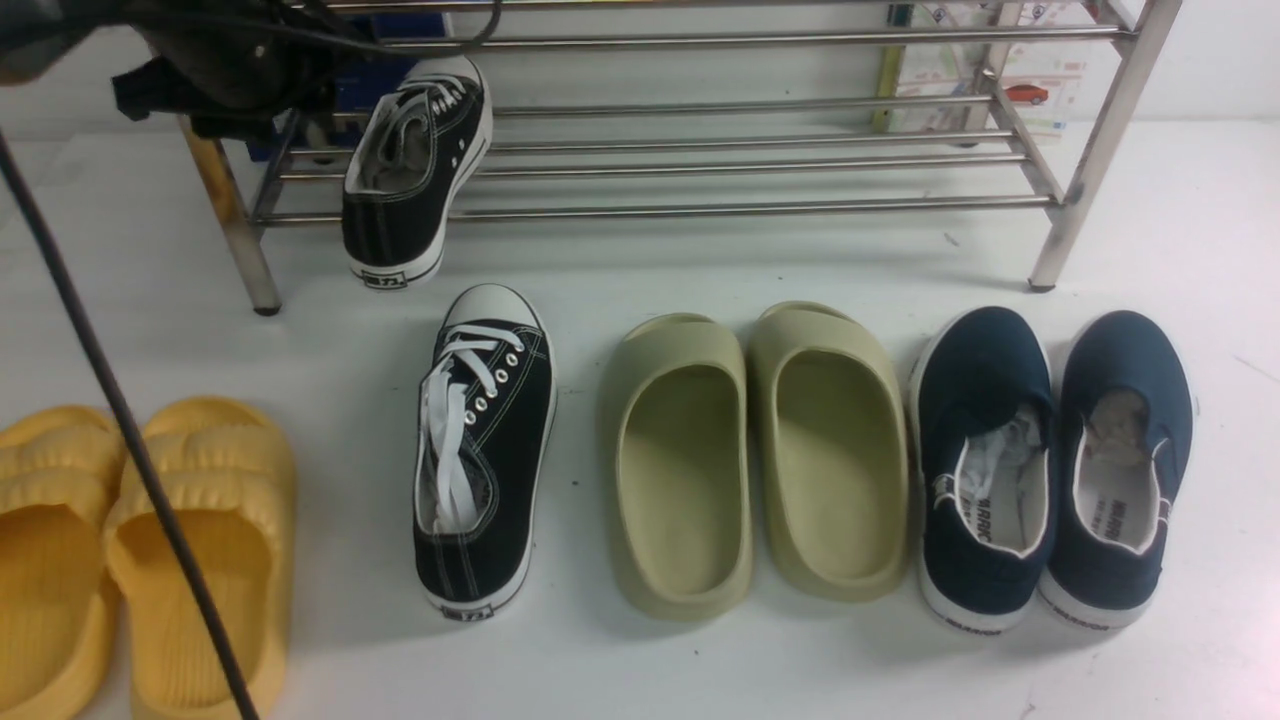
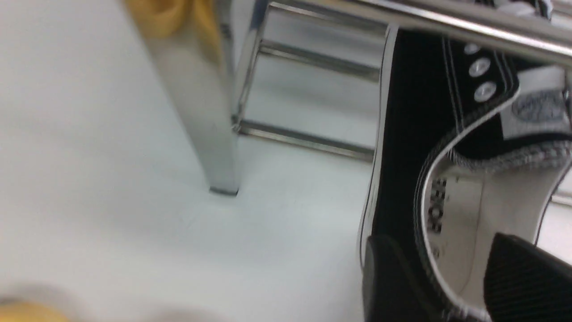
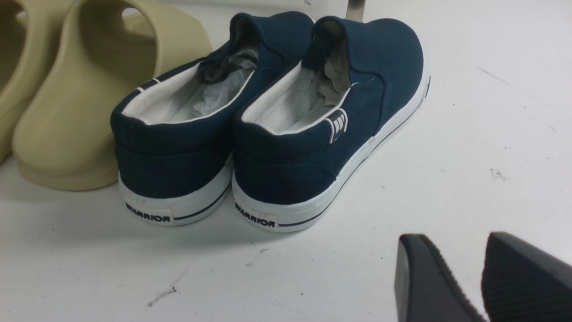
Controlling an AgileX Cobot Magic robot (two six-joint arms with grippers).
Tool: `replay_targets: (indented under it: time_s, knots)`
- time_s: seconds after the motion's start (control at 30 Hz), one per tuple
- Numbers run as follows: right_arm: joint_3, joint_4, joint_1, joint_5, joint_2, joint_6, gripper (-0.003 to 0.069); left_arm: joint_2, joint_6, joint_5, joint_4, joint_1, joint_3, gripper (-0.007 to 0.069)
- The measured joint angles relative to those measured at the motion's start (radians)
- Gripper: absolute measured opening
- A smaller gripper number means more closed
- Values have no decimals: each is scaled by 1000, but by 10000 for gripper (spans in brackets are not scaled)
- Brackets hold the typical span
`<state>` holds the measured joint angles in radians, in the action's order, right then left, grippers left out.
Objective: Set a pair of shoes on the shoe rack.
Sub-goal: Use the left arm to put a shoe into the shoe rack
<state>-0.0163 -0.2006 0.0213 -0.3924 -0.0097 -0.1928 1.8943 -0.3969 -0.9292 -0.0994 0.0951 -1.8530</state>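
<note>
One black lace-up sneaker [image 1: 415,170] sits on the bottom tier of the steel shoe rack [image 1: 720,210], at its left end. Its toe points to the back and its heel hangs out over the front bar. The second black sneaker [image 1: 485,450] lies sole-down on the white surface [image 1: 700,670] in front of the rack, left of centre. Its toe cap faces the rack and its heel faces the near edge, so its long axis runs near to far, with the toe leaning slightly right.

The left gripper [image 2: 442,259] is in the air to the left of the racked sneaker. Both fingers are outside the sneaker. A strip of insole shows between them in the wrist view, so the jaws read as parted rather than pinching.

The right gripper [image 3: 451,250] hovers with its jaws apart and empty, over bare surface behind the heels of the navy slip-ons [image 1: 985,400] toward the right edge.

The task looks half done. The second sneaker lies toward the near edge and to the right of the left gripper, almost in line with the racked one, so the left arm is the nearer. The olive foam slippers [image 1: 680,460] lie between that sneaker and the right gripper, and the yellow slippers [image 1: 200,540] flank it at the near-left corner. A grasp would probably need the jaws set crosswise to the sneaker's near-to-far axis.
</note>
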Motion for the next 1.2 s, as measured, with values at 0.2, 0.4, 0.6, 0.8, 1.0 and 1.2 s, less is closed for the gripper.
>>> replay_targets:
  time_s: [0.2, 0.4, 0.6, 0.8, 1.0, 1.2]
  knots:
    - [0, 0, 0, 0, 0, 0, 239, -57, 116, -4, 144, 1, 157, -14]
    - [0, 0, 0, 0, 0, 0, 239, -3, 198, 169, 228, 10, 274, -13]
    - [0, 0, 0, 0, 0, 0, 239, 23, 200, 238, 232, 10, 275, -13]
    - [0, 0, 0, 0, 0, 0, 239, 53, 202, 275, 251, 10, 258, -13]
    - [0, 0, 0, 0, 0, 0, 239, 62, 205, 291, 236, 12, 237, -13]
    - [0, 0, 0, 0, 0, 0, 239, 63, 206, 287, 235, 12, 236, -13]
